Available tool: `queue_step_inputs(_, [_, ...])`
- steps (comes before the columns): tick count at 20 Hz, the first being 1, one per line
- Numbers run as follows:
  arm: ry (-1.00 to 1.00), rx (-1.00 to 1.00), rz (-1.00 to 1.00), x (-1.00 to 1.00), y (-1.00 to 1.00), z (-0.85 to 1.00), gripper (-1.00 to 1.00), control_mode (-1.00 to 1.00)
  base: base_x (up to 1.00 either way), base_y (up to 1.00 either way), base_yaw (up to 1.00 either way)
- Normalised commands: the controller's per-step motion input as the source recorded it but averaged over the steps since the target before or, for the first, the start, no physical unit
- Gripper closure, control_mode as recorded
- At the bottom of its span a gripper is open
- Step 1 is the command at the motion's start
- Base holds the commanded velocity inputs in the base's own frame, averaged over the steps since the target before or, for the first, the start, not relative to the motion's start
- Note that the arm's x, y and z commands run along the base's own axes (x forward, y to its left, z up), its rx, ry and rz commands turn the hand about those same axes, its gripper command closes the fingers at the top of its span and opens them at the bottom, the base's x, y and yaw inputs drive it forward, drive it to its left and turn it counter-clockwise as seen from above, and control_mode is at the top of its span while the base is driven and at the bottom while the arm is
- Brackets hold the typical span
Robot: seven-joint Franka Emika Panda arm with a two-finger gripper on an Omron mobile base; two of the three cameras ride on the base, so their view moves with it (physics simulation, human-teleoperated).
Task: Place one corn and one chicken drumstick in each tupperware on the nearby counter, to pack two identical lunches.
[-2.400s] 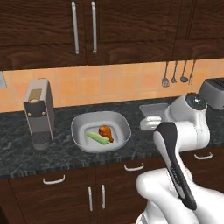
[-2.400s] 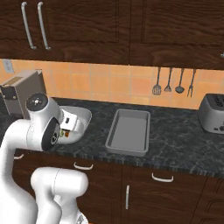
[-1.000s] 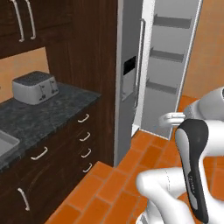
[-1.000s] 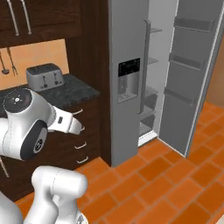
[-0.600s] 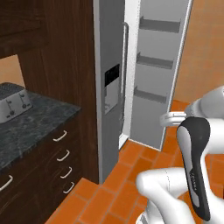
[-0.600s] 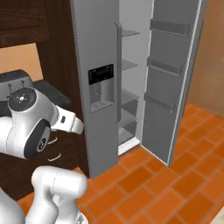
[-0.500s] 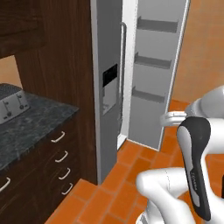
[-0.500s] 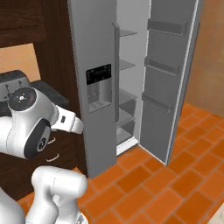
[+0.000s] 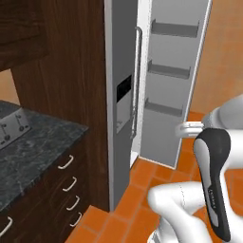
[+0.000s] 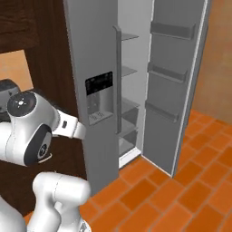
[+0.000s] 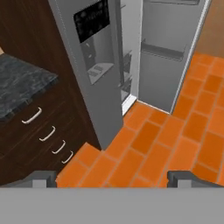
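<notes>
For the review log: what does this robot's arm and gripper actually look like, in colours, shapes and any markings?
The arm is glossy white with rounded, bulbous links. One joint ends in a dark grey round cap with small markings, and a dark band curves across the shell below it. From the left base view, a long dark grey panel runs down a white link. The gripper has two small, blocky grey finger tips.

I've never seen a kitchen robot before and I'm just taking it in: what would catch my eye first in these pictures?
First, the tall grey fridge in the middle, with its right door swung wide open, showing bare shelves inside. Next, the bright orange tiled floor in front of it. To the left runs a dark speckled counter over brown drawers, with a silver toaster at its far edge.
</notes>
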Motion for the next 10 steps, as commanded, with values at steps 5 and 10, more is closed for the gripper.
queue_step_inputs(5, [0.00,0.00,0.00,0.00,0.00,0.00,-1.00,1.00,0.59,-0.22,-0.03])
queue_step_inputs(10, [0.00,0.00,0.00,0.00,0.00,0.00,-1.00,1.00,1.00,-0.56,0.02])
